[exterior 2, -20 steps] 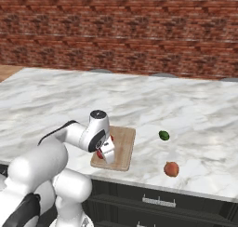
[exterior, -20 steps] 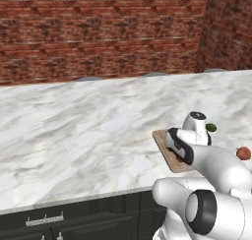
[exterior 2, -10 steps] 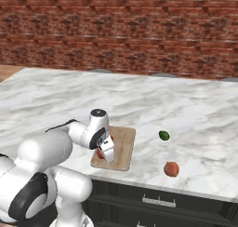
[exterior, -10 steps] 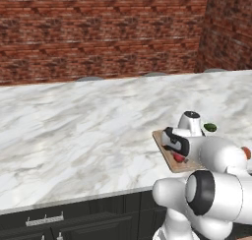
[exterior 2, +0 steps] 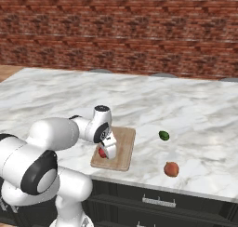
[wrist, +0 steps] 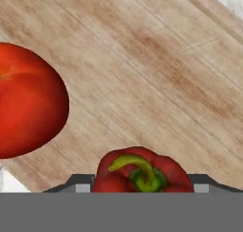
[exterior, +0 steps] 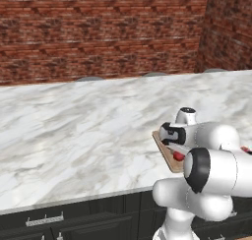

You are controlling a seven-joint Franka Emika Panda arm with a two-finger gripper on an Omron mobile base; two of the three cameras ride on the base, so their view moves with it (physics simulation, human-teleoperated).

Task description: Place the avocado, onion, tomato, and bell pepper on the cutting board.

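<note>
Red bell pepper (wrist: 142,175) held in gripper (exterior 2: 108,152), low over cutting board (exterior 2: 124,142), tomato (wrist: 26,105) just beside. Placing step; next likely lift pepper higher, then avocado (exterior 2: 163,136).

In the hand view, the round red tomato (wrist: 28,102) lying on the light-brown wooden cutting board (wrist: 156,69) is cut off by the left edge. The red bell pepper with a green stem (wrist: 140,174) loses its lower part behind the bottom band. In the left base view, the white arm hides most of that board (exterior: 165,150).
</note>
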